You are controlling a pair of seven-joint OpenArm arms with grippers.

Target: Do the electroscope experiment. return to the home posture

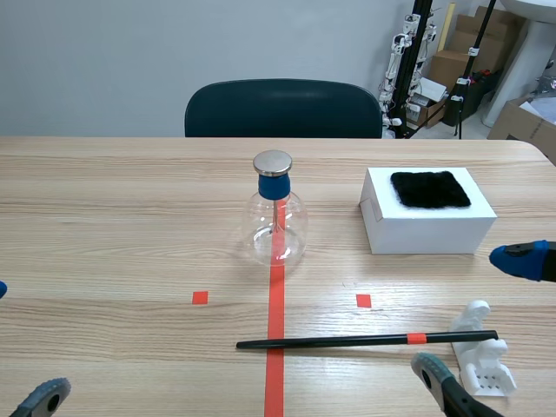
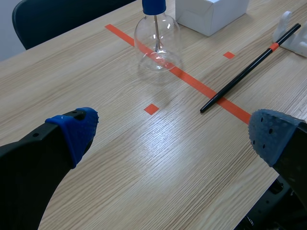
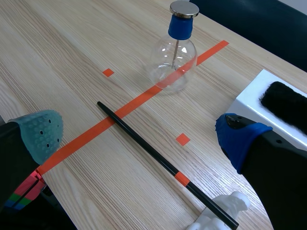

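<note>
Far left, low at the table (image 1: 104,217) edge: left gripper (image 2: 175,132), fingers spread wide, holding nothing. At centre, on the red tape line: glass electroscope (image 1: 277,217), upright (blue collar, metal cap). Nearer, across that line: black rod (image 1: 365,340), 1 end resting on a white stand (image 1: 482,352). Right of the electroscope: white box (image 1: 426,230), black fur (image 1: 429,188) on top. Far right: right gripper (image 3: 139,134), likewise wide apart, empty.
</note>
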